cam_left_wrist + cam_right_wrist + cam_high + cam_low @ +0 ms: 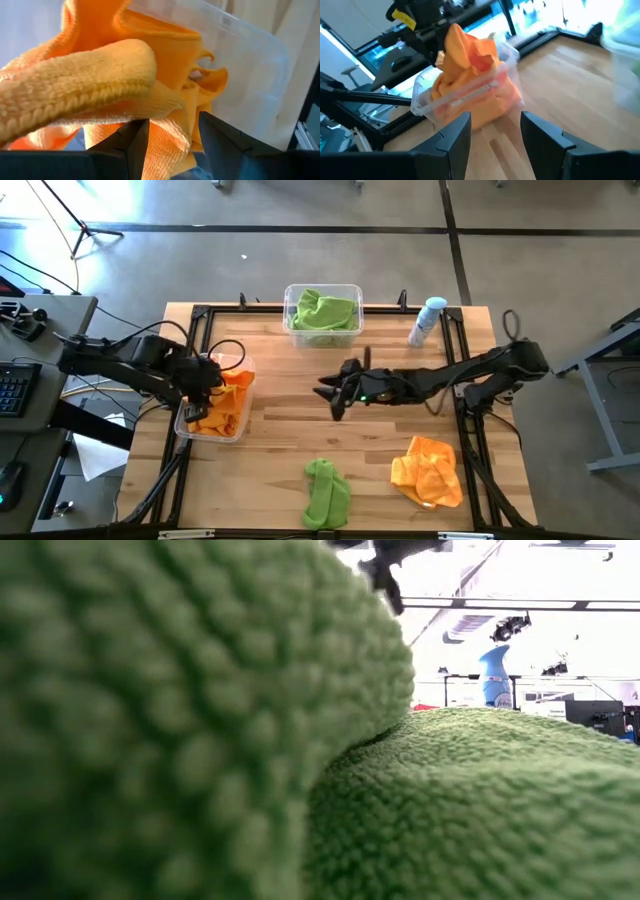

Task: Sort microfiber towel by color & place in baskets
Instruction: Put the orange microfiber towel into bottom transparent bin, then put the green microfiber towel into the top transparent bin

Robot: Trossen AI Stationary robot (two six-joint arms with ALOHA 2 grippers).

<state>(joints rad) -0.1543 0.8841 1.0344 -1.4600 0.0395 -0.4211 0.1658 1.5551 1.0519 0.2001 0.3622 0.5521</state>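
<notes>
My left gripper (205,385) hangs over the left basket (183,423), a clear bin with orange cloth in it, and is part open around an orange towel (465,47). My right gripper (333,395) is open above the middle of the table with nothing between its fingers, pointing toward that basket (465,95). A second basket (350,292) at the far edge holds green towels (322,312). A green towel (328,490) and an orange towel (428,470) lie flat on the table near its front edge. My left gripper has a bunched fold of the orange towel (172,127) between its two fingers, coming from above and pointing steeply down. The towel rises above the basket's rim to the fingers (440,47). Its lower part (485,100) rests in the basket.
A pale blue-capped spray bottle (428,320) stands at the far right. A black frame (200,315) runs along the table's sides. The green towel (200,720) lies right in front of the low camera and fills that view.
</notes>
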